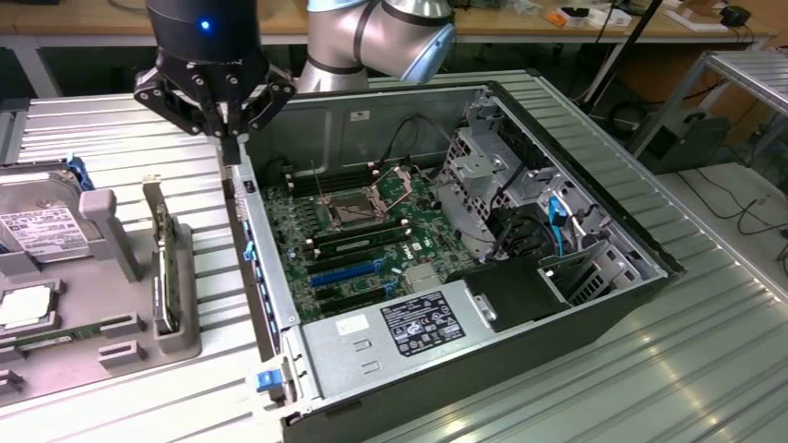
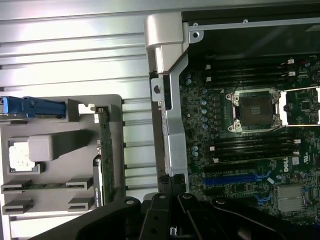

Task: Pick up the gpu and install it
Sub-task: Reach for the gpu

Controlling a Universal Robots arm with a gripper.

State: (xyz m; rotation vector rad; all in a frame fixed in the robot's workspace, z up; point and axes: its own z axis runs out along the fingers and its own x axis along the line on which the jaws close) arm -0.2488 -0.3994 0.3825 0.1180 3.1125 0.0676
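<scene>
The gpu [image 1: 164, 269] stands on its long edge in a slot of the grey holder tray [image 1: 117, 355] at the exterior view's left, its silver bracket pointing up at the far end. In the wrist view the gpu [image 2: 103, 150] is a thin green strip in the same tray [image 2: 60, 200]. My gripper [image 1: 231, 127] hangs above the open computer case's left wall, beyond the gpu's far end and apart from it. Its fingers are shut together and hold nothing. The gripper's black body [image 2: 172, 210] lies over the case wall in the wrist view.
The open computer case [image 1: 591, 277] lies on its side, with the motherboard [image 1: 357, 231] and blue expansion slots [image 1: 345, 274] exposed. A silver hard drive [image 1: 37, 226] and a narrow memory stick [image 1: 68, 332] sit in the tray. The ribbed metal table [image 1: 615, 388] surrounds everything.
</scene>
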